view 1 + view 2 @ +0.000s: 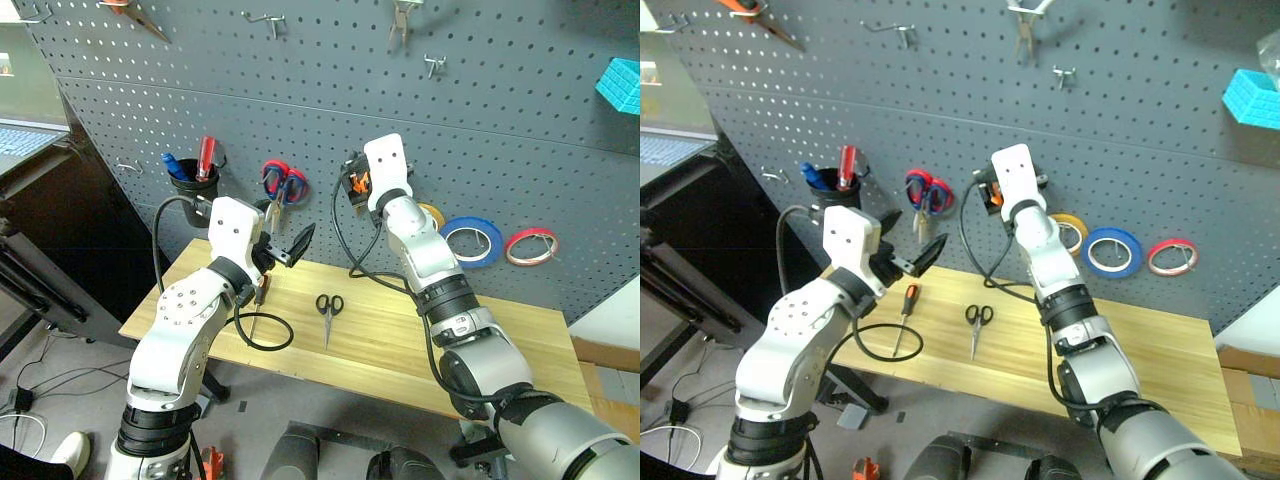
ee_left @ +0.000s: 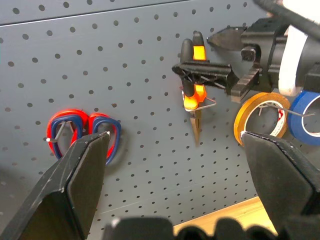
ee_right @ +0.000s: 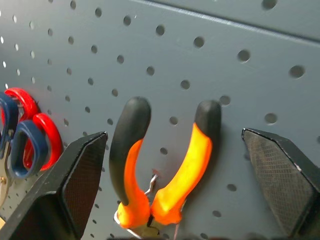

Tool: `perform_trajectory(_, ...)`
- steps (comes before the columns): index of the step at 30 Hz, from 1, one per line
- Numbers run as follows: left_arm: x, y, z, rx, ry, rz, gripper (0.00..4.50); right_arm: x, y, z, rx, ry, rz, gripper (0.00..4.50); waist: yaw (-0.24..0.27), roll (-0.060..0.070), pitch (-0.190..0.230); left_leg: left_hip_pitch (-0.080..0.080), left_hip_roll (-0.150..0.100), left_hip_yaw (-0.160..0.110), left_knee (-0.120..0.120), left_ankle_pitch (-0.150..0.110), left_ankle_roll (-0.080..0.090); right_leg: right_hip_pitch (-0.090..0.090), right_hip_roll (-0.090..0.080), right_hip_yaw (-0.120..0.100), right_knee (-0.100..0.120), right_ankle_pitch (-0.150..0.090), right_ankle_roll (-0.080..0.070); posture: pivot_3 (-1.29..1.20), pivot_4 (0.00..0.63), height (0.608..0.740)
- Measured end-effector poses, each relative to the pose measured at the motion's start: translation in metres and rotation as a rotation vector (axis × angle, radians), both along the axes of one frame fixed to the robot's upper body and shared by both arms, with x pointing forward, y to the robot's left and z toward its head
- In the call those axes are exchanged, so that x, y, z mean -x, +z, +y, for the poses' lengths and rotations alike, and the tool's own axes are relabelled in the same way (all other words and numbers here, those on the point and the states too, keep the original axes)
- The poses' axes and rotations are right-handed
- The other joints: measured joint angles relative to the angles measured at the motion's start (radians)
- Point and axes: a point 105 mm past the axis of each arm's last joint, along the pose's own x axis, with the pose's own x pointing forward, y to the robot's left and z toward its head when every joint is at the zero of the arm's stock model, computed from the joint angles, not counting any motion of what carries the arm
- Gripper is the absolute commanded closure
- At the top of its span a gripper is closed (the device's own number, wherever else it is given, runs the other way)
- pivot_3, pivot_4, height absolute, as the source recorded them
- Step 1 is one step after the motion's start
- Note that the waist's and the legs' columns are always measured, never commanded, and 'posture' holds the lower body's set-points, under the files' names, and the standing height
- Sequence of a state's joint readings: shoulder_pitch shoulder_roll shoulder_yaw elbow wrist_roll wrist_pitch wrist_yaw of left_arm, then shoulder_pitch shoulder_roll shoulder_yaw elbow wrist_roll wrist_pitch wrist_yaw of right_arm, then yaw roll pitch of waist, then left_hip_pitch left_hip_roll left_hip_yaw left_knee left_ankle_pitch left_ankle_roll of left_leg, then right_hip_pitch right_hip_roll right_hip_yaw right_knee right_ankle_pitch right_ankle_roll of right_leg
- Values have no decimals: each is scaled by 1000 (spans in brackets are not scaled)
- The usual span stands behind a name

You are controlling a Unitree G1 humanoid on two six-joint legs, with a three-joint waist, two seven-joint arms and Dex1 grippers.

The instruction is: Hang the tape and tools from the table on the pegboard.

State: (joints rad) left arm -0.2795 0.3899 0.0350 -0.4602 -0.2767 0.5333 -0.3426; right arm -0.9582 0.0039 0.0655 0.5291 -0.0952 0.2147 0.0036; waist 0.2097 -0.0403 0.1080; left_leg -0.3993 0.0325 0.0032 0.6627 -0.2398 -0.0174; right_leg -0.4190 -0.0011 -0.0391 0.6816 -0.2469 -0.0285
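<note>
Now, the scene as it stands:

Pegboard: the large dark grey perforated wall panel (image 1: pixel 330 110) rises behind the far edge of the light wooden tabletop (image 1: pixel 400 340).

Pliers: the orange-handled needle-nose pliers with black grip ends (image 3: pixel 162 165) hang nose-down from a wire hook on the pegboard, handles up and splayed.

Right gripper: the right gripper (image 3: pixel 175 185) sits up at the pegboard with its jaws spread wide, one black finger on each side of the pliers' handles and clear of them.

Left gripper: the left gripper (image 2: pixel 175 185) hovers above the tabletop's left part, jaws spread and holding nothing.

Blue tape: the thin blue ring-shaped roll of tape (image 1: pixel 473 240) hangs on the pegboard above the tabletop's far edge, between a yellow tape roll (image 1: pixel 1070 232) and a red tape roll (image 1: pixel 531 245).

Black scissors: the slim black-handled scissors (image 1: pixel 328 312) lie near the middle of the tabletop, handles toward the pegboard.

Small screwdriver: the orange-and-black-handled screwdriver (image 1: pixel 905 315) lies on the tabletop's left part, partly behind the left arm, beside a loop of black cable (image 1: pixel 262 335).

Around: red-and-blue-handled scissors (image 2: pixel 85 135) hang on a hook just left of the pliers; a black cup (image 1: pixel 193 190) holding a red-handled tool is mounted further left; a turquoise ribbed block (image 1: pixel 620 85) sits at the upper right.

In the way: the right arm crosses in front of the yellow roll.
</note>
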Motion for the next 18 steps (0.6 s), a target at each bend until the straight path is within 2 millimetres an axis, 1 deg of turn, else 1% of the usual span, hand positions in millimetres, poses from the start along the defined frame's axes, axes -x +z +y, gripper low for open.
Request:
perform_trajectory(4, 0, 0, 0, -1, -2, 1, 0, 7, 9, -4, 0, 26, -19, 24, -4, 0, 0, -1, 0, 0, 0, 0, 0, 0, 0, 0, -1, 2, -3, 306, 31, 740)
perform_trajectory(6, 1, -3, 1, 0, 3, 12, 0, 16, 13, -7, -13, 66, -20, 24, -8, 0, 0, -1, 0, -1, -1, 0, 0, 0, 0, 1, -2, 2, -3, 304, 36, 740)
perform_trajectory(8, 2, -10, 4, 1, 16, 39, 0, 27, 15, -8, -19, 119, -10, 24, -15, 0, 0, -1, 1, -1, -1, 0, 0, 0, -1, 1, -2, 2, -3, 292, 43, 740)
perform_trajectory(12, 4, -33, 3, 36, 75, 125, 0, 51, 10, -11, -32, 252, 43, 24, -26, 1, 1, 0, 3, -1, 0, 0, 0, 0, -2, 1, -2, -1, 2, 256, 67, 740)
perform_trajectory(15, 5, -52, -3, 83, 134, 204, 0, 74, 5, -10, -32, 392, 86, 24, -32, 4, 3, 1, 5, -1, 0, 0, 0, 1, -1, 1, -2, -1, 3, 218, 90, 740)
perform_trajectory(17, 3, -67, -10, 98, 175, 264, 0, 89, -4, -14, 15, 468, 108, 24, -36, 6, 4, 2, 5, 0, 0, 0, 0, 3, -1, 0, -3, -1, 3, 183, 110, 740)
perform_trajectory(18, 2, -78, -12, 101, 202, 308, 0, 96, -11, -16, 39, 506, 126, 24, -43, 7, 6, 3, 5, 0, 0, 0, 0, 5, -1, 0, -3, -2, 3, 169, 120, 740)
